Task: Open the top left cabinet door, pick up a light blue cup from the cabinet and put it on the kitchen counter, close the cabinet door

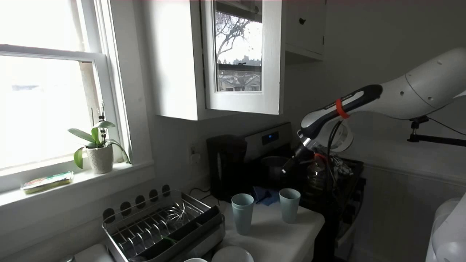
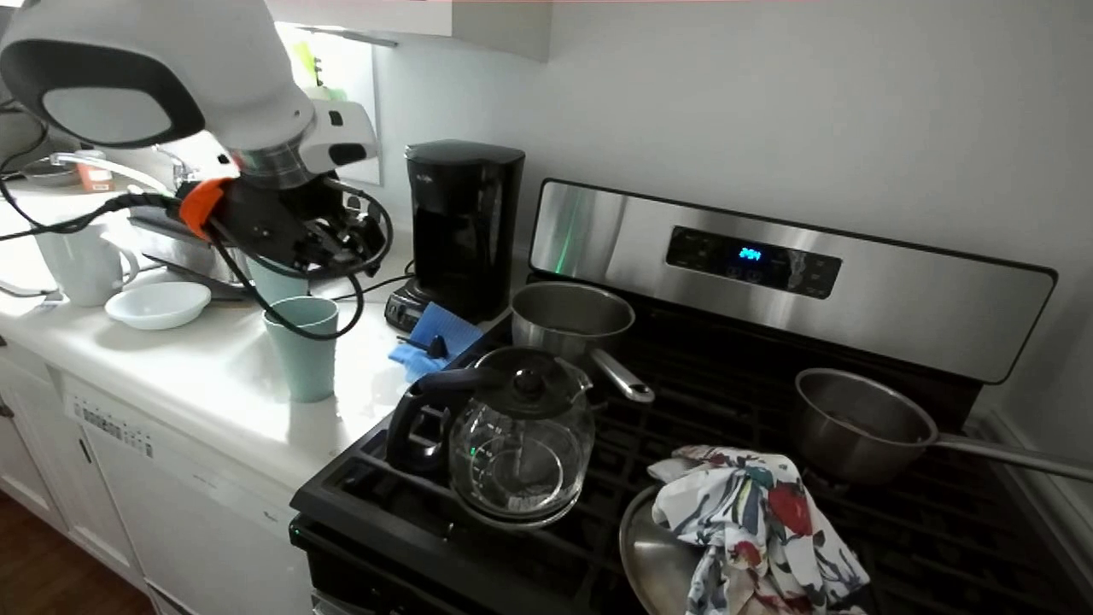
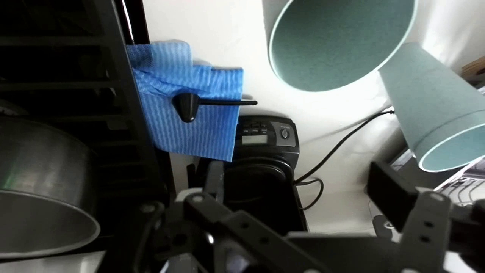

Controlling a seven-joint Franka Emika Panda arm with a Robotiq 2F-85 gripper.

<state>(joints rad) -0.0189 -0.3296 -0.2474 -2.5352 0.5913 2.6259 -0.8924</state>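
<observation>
The wrist view has the fingers (image 3: 392,193) spread wide and holding nothing, a black coffee maker (image 3: 261,180) showing between them. In an exterior view the arm (image 1: 397,94) slants down from the right, the fingers at its lower end tipped down and leftward, higher than the white tabletop (image 1: 284,238). One light blue cup (image 1: 290,205) stands upright on it near the stove (image 1: 255,142); a second light blue cup (image 1: 243,218), ringed by a line below its rim, stands upright just beside the dish rack (image 1: 208,234); both are apart from the fingers, and which one the task means I cannot tell. Above, the glass-paned door (image 1: 271,72) stands ajar from the white cabinet (image 1: 176,62).
</observation>
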